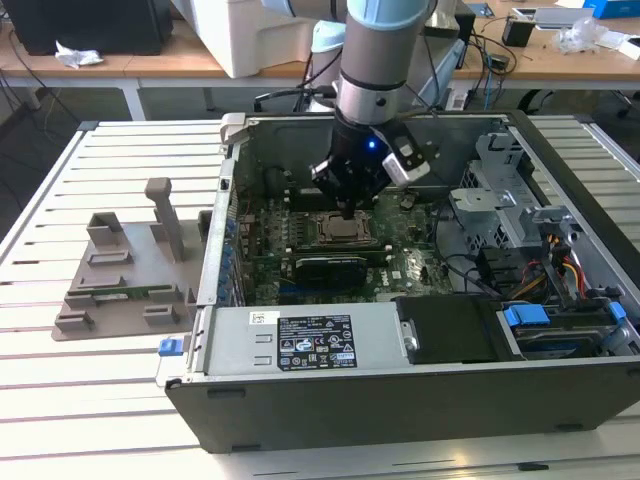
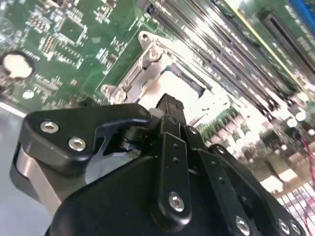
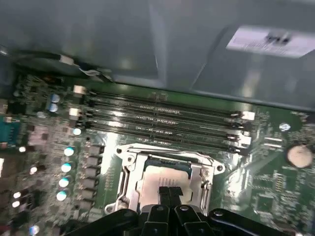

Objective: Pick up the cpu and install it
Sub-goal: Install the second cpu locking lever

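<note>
**Colleague:** Where is your arm right now?

**Me:** I have it reaching down into the open computer case, which lies on its side on the slatted table. In the exterior view the hand hangs right over the CPU socket in the middle of the green motherboard.

**Colleague:** And the cpu?

**Me:** It sits inside the socket's metal frame. In the first wrist view I see the cpu as a pale silver square lying flat within that frame, with the hand's fingertips directly over its near edge. The second wrist view shows the same: the cpu in the frame, the black fingertips just at it.

**Colleague:** Is the hand gripping it?

**Me:** The two fingertips are pressed together with no gap that I can see, so I read the hand as closed. Whether they touch the chip's top or hover just above it, I cannot tell.

**Colleague:** What else is around?

**Me:** Four long memory slots run alongside the socket, and a round coin battery sits off to one side on the board. In the exterior view a grey plastic fixture stands on the table at the exterior view's left of the case, and the power supply lies along the case's near edge.
</note>
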Controlling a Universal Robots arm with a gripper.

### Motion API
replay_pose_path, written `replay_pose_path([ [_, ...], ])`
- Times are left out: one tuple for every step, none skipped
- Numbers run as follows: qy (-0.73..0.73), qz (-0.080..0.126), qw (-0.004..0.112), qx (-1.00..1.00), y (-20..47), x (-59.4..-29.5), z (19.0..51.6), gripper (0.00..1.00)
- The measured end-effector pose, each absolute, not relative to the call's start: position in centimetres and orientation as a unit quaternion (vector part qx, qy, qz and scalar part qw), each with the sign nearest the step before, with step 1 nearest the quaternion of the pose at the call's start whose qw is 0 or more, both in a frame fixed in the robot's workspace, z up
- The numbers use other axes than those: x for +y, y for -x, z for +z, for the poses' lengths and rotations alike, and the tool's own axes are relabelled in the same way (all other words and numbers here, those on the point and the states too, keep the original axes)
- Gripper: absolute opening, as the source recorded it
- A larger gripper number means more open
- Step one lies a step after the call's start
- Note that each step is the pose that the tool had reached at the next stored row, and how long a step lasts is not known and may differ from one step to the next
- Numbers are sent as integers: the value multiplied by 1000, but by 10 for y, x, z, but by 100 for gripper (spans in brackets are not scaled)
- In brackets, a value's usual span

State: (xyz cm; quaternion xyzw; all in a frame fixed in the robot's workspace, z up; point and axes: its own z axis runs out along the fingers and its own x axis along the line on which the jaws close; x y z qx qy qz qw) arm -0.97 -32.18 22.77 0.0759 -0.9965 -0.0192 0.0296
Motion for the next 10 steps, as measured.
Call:
replay_pose_path([
  [-76,-19,30,-996,10,-321,235,11],
  [-76,-19,29,-996,10,-321,240,11],
  [-76,-19,30,-996,10,-321,244,11],
  [-76,-19,29,-996,10,-321,254,11],
  [-76,-19,30,-997,10,-321,260,11],
  [-76,-19,30,-997,10,-321,265,11],
  [-76,-19,29,-997,10,-321,273,11],
  [-76,-19,29,-996,10,-321,281,11],
  [-76,-19,29,-996,10,-321,281,11],
  [-76,-19,30,-996,10,-321,281,11],
])
